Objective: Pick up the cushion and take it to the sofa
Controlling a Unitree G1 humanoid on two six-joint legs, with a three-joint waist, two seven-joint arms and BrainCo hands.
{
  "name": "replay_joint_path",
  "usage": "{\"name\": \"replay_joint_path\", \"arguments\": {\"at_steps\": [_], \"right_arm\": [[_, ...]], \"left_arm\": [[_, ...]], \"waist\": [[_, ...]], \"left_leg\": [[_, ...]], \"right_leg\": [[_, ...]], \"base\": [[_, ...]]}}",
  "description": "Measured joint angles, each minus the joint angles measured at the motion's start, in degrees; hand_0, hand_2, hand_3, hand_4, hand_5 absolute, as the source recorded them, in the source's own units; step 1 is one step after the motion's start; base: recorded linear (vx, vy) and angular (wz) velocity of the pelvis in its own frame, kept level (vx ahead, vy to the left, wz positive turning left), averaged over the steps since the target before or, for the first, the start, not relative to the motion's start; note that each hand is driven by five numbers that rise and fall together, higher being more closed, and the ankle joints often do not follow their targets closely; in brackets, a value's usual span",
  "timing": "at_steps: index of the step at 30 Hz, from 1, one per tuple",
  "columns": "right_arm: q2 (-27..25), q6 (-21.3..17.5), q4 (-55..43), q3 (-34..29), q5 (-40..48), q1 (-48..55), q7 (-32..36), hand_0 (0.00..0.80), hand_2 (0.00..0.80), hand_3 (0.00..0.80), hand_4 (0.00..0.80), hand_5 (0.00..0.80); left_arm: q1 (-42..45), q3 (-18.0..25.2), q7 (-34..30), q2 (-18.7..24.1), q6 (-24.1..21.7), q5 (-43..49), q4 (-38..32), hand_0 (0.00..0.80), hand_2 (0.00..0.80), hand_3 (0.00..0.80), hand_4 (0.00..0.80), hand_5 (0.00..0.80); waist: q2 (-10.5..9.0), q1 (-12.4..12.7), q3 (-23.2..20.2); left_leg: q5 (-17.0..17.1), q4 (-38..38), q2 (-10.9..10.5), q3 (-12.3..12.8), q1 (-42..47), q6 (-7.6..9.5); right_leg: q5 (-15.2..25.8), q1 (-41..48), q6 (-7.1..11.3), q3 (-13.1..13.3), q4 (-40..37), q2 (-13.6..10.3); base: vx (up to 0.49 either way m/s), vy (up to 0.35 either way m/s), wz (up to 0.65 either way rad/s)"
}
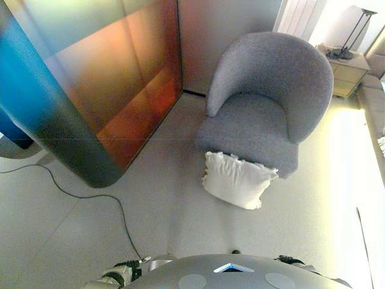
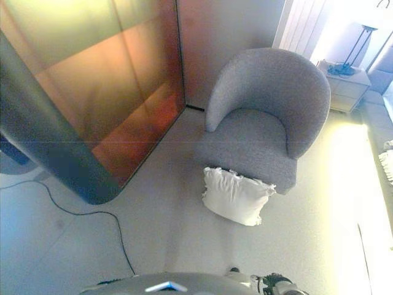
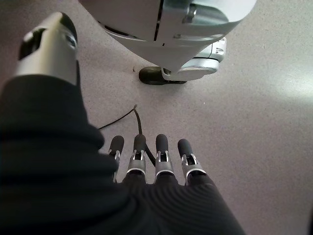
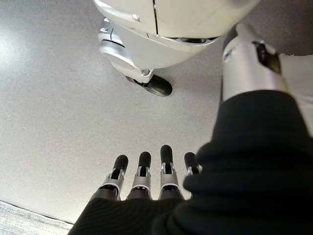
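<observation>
A white cushion [image 1: 237, 179] with a frilled edge lies on the floor, leaning against the front of a grey armchair [image 1: 264, 102]; it also shows in the right eye view [image 2: 236, 195]. My left hand [image 3: 154, 164] hangs at my side with its fingers straight, pointing down at the floor, holding nothing. My right hand [image 4: 146, 178] hangs the same way, fingers straight and empty. Both hands are well short of the cushion. A pale sofa edge [image 1: 376, 102] shows at the far right.
A large curved panel [image 1: 90, 90] with orange and blue sheen stands at the left. A black cable [image 1: 90, 195] runs across the floor by it. A small side table [image 1: 344, 71] with a lamp stands behind the armchair.
</observation>
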Motion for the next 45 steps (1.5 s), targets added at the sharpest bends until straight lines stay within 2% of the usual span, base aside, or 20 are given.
{"name": "replay_joint_path", "arguments": {"at_steps": [16,21,22,23,25,27,28,29,30,31,32,33,34,35,36,38,40,41,43,45], "right_arm": [[0.3,-0.6,0.0,0.0,0.0,0.0,-0.4,0.000,0.000,0.000,0.000,0.000],[0.2,-0.7,0.0,0.0,0.0,-0.1,-0.5,0.000,0.000,0.000,0.000,0.000],[0.2,-0.7,0.0,0.0,0.0,-0.2,-0.5,0.000,0.000,0.000,0.000,0.000],[0.2,-0.7,0.1,0.0,0.0,-0.7,-0.5,0.000,0.000,0.000,0.000,0.000],[0.3,-0.7,0.8,0.0,0.0,-3.2,-0.4,0.000,0.000,0.000,0.000,0.000],[0.1,-0.6,1.0,0.1,0.1,-5.6,-0.6,0.000,0.000,0.000,0.000,0.000],[0.0,-0.6,1.0,0.1,0.1,-6.2,-0.6,0.000,0.000,0.000,0.000,0.000],[-0.3,-0.6,1.1,0.5,0.1,-6.5,-0.6,0.000,0.000,0.000,0.000,0.000],[-0.9,-0.6,1.4,1.2,0.1,-6.6,-0.6,0.000,0.000,0.000,0.000,0.000],[-1.7,-0.7,1.7,1.8,0.1,-6.7,-0.5,0.000,0.000,0.000,0.000,0.000],[-3.3,-0.6,2.1,1.7,0.0,-7.4,-0.3,0.000,0.000,0.000,0.000,0.000],[-4.0,-0.5,2.2,1.4,0.0,-7.2,-0.5,0.000,0.000,0.000,0.000,0.000],[-1.3,-0.5,2.3,1.4,0.0,-7.0,-0.2,0.000,0.000,0.000,0.000,0.000],[0.1,-0.7,2.1,1.3,0.0,-6.6,-0.1,0.000,0.000,0.000,0.000,0.000],[0.5,-0.6,2.4,1.3,0.0,-6.1,-0.2,0.000,0.000,0.000,0.000,0.000],[0.1,-0.6,3.5,1.2,0.0,-6.3,-0.3,0.000,0.000,0.000,0.000,0.000],[-0.3,-0.4,4.2,1.0,-0.1,-6.5,-0.3,0.000,0.000,0.000,0.000,0.000],[-0.4,-0.2,4.2,0.7,-0.1,-6.5,-0.3,0.000,0.000,0.000,0.000,0.000],[-0.7,0.4,4.2,0.7,-0.1,-6.5,-0.4,0.000,0.000,0.000,0.000,0.000],[-0.4,0.5,4.2,0.6,-0.1,-6.5,-0.6,0.000,0.000,0.000,0.000,0.000]], "left_arm": [[0.0,0.0,0.7,0.0,0.0,0.0,0.0,0.000,0.000,0.000,0.000,0.000],[0.0,0.0,1.6,0.0,0.0,0.0,0.1,0.000,0.000,0.000,0.000,0.000],[-0.3,0.1,1.8,0.0,0.0,0.0,0.5,0.000,0.000,0.000,0.000,0.000],[-0.7,0.2,1.8,0.0,-0.2,0.0,0.7,0.000,0.000,0.000,0.000,0.000],[-1.0,0.5,1.8,0.0,-1.2,0.0,1.9,0.000,0.000,0.000,0.000,0.000],[-2.4,0.7,1.7,0.5,-1.5,-0.2,3.1,0.000,0.000,0.000,0.000,0.000],[-2.8,1.0,1.7,0.6,-1.6,-0.5,3.3,0.000,0.000,0.000,0.000,0.000],[-3.0,1.2,1.5,0.7,-1.9,-0.6,3.1,0.000,0.000,0.000,0.000,0.000],[-2.6,1.6,1.3,0.3,-2.1,-0.6,2.9,0.000,0.000,0.000,0.000,0.000],[-2.3,2.0,1.3,-0.4,-2.2,-0.6,3.1,0.000,0.000,0.000,0.000,0.000],[-1.8,2.3,1.4,-2.2,-2.2,-0.6,3.5,0.000,0.000,0.000,0.000,0.000],[-1.6,2.6,1.3,-2.3,-2.1,-0.6,3.1,0.000,0.000,0.000,0.000,0.000],[-0.6,3.0,1.4,0.7,-2.3,-0.6,2.0,0.000,0.000,0.000,0.000,0.000],[0.1,3.4,1.4,2.0,-2.2,-0.6,1.3,0.000,0.000,0.000,0.000,0.000],[-0.3,3.4,1.2,2.2,-2.2,-0.6,1.6,0.000,0.000,0.000,0.000,0.000],[-0.7,3.3,1.0,1.0,-2.2,-0.6,2.4,0.000,0.000,0.000,0.000,0.000],[-0.5,3.2,0.8,-0.8,-2.1,-0.6,3.8,0.000,0.000,0.000,0.000,0.000],[-0.4,3.2,0.5,-1.2,-2.1,-0.6,3.7,0.000,0.000,0.000,0.000,0.000],[0.3,3.2,0.4,-1.6,-2.1,-0.6,3.7,0.000,0.000,0.000,0.000,0.000],[0.5,3.2,0.4,-1.2,-2.0,-0.6,3.7,0.000,0.000,0.000,0.000,0.000]], "waist": [[0.06,0.0,0.0],[0.49,0.0,0.5],[0.36,0.0,0.8],[0.15,0.0,1.5],[-0.50,0.3,4.0],[-1.98,0.4,6.0],[-2.10,0.4,6.8],[-2.99,0.5,7.7],[-2.89,0.6,7.8],[-2.22,0.7,7.8],[2.76,1.7,8.0],[7.01,2.0,8.2],[2.55,3.5,9.3],[0.74,2.5,9.5],[-0.13,2.1,9.5],[-0.63,3.5,9.7],[0.77,4.0,10.0],[1.48,4.2,10.4],[2.97,4.9,10.0],[2.81,5.1,9.4]], "left_leg": [[0.0,0.1,0.2,0.0,0.0,0.02],[0.0,1.1,1.2,-0.1,0.0,0.11],[-0.6,2.6,1.6,-0.1,-0.7,0.50],[-1.7,5.4,1.8,-0.1,-1.5,2.11],[-1.9,13.8,2.1,-0.5,-4.9,2.48],[-0.9,23.5,2.6,-2.0,-9.7,2.86],[0.7,27.3,2.8,-3.2,-11.8,1.36],[1.3,30.3,1.6,-4.4,-14.4,-0.34],[0.6,29.5,-0.3,-4.3,-14.8,-1.21],[0.7,25.5,-2.7,-3.9,-14.7,-0.87],[-0.6,18.7,0.2,-3.5,-13.6,0.27],[1.7,12.7,3.1,-4.0,-11.9,-0.02],[0.1,12.7,1.5,-1.3,-10.1,-0.52],[0.1,15.1,1.7,-1.9,-11.7,-1.27],[0.3,14.8,1.3,-2.0,-13.7,-1.50],[1.3,6.8,0.4,-2.8,-14.0,-1.04],[5.4,-0.3,1.0,-3.5,-14.3,-1.58],[6.2,-0.2,1.6,-3.8,-14.9,-1.71],[6.3,0.1,3.7,-3.8,-15.2,-1.86],[6.3,1.9,5.1,-2.4,-15.9,-1.77]], "right_leg": [[-0.1,0.0,0.09,0.0,0.0,0.2],[-0.4,0.1,-0.16,0.4,0.2,1.0],[-0.6,0.0,-0.48,0.3,0.4,1.1],[-0.9,-0.4,-0.96,0.3,1.1,1.2],[-2.5,-1.9,-1.90,1.0,5.0,1.1],[-4.8,-4.7,-3.25,2.4,9.7,0.7],[-4.7,-4.4,-3.75,2.7,9.3,0.7],[-4.3,-4.3,-4.40,3.3,8.7,-0.1],[-4.3,-4.2,-4.46,3.6,6.8,-0.6],[-4.5,-3.1,-3.67,4.0,2.8,-0.3],[-5.7,-3.8,-4.87,4.1,8.5,4.2],[-11.6,-5.0,-5.92,2.0,23.1,8.3],[-19.5,-4.3,-6.61,3.4,27.1,6.3],[-21.5,-2.6,-8.52,2.5,24.7,6.7],[-21.4,-2.1,-8.57,2.5,22.9,7.0],[-20.2,0.5,-9.63,4.8,16.9,7.4],[-18.6,5.6,-10.18,7.4,9.2,9.1],[-17.0,7.0,-10.42,8.8,7.8,9.3],[-16.9,9.1,-10.42,9.7,7.9,9.5],[-17.9,10.3,-8.73,10.5,8.2,8.4]], "base": [[0.008,-0.048,0.00],[-0.035,-0.148,-0.03],[-0.083,-0.178,-0.02],[-0.112,-0.186,-0.07],[-0.104,-0.128,-0.19],[-0.025,-0.038,-0.20],[0.088,0.013,-0.15],[0.158,0.017,-0.22],[0.196,0.005,-0.38],[0.271,0.021,-0.51],[0.341,0.040,-0.45],[0.413,0.062,-0.77],[0.418,0.071,-0.29],[0.442,0.080,0.03],[0.429,0.080,0.41],[0.457,0.087,-0.12],[0.503,0.115,-0.09],[0.467,0.140,-0.07],[0.513,0.195,-0.29],[0.558,0.247,-0.40]]}}
